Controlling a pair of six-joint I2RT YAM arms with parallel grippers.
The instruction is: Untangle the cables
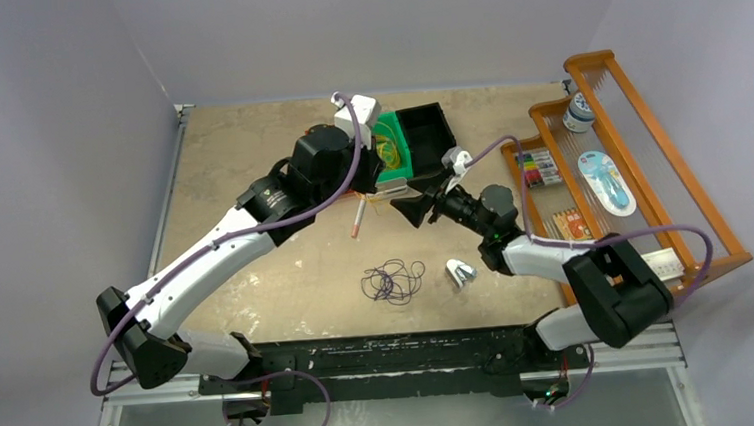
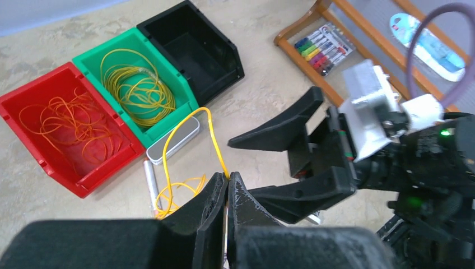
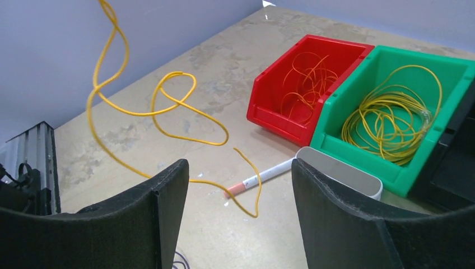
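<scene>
Above the table (image 1: 248, 152): yellow cable (image 3: 178, 73) hangs in loose loops.
Left gripper (image 2: 227, 180): clamped on its upper part.
Right gripper (image 3: 238, 165): jaws apart, holding nothing.
Risk: pulling may tighten the loops into a knot; the low end may catch the pen (image 3: 263, 177).

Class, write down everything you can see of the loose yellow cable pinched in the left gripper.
The yellow cable is a thin, glossy, plastic-looking wire. The shut left gripper pinches it between its fingertips. From there it arches up, then falls into loose open curls. One free end dangles between the fingers of the open right gripper, touching neither. Whether it reaches the table cannot be told.
</scene>
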